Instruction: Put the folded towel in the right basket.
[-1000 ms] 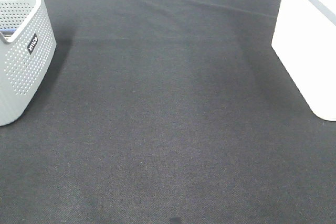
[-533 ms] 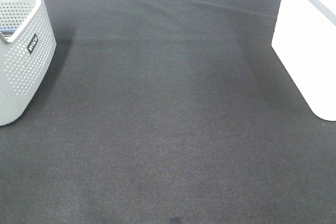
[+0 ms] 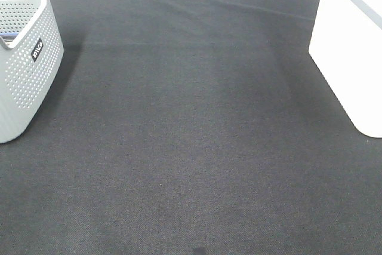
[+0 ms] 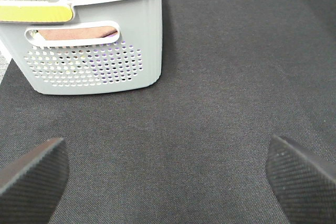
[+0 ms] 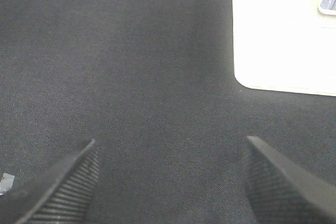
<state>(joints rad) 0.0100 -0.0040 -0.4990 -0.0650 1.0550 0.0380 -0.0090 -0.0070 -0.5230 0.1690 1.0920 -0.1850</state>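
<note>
Flanking the black cloth (image 3: 191, 135) are two baskets: a grey perforated basket (image 3: 27, 64) at 9 o'clock, a white basket (image 3: 352, 58) at 3. Brown towel fabric (image 4: 79, 34) lies inside the grey one, orientation unclear. Left gripper (image 4: 168, 174) and right gripper (image 5: 168, 179) both gape wide, empty.

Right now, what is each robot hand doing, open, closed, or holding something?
Left hand: open, holding nothing, over the dark cloth near the grey basket.
Right hand: open, holding nothing.

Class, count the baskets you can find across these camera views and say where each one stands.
2. A grey perforated basket stands at the far left edge of the dark cloth; a plain white basket stands at the far right edge. Both are cropped; no others show.
</note>
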